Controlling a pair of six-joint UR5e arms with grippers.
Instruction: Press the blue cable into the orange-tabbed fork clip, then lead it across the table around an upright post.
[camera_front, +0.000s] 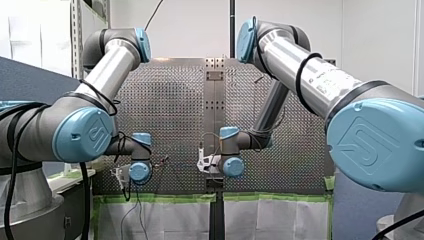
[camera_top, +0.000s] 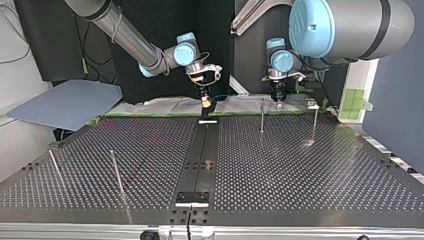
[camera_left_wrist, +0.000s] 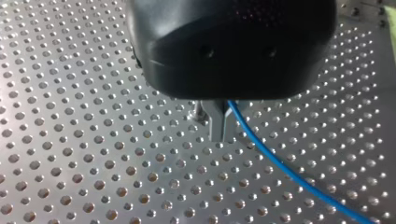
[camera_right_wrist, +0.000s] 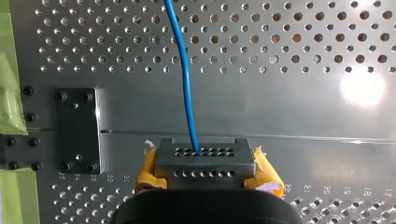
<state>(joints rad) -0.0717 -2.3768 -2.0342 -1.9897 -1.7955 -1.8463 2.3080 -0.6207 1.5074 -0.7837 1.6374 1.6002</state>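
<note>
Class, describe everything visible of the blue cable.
The blue cable is thin, smooth, round and plastic-looking. In the left wrist view it emerges at my left gripper's closed metal fingers and slants away over the perforated table. In the right wrist view it runs nearly straight to my right gripper, which has yellow pads.

My left gripper (camera_left_wrist: 219, 127) shows only its closed tips in its own wrist view. Its black body covers the rest, and the blue cable (camera_left_wrist: 280, 164) comes out from behind that body right at the tips. From there the cable runs off the edge. In the right wrist view the cable's far stretch is cut off too. Its near end vanishes into a dark block with holes at my right gripper (camera_right_wrist: 205, 162), whose body is cut by the edge. In the top view the cable is too thin to trace between the grippers. In the front view it cannot be made out.
</note>
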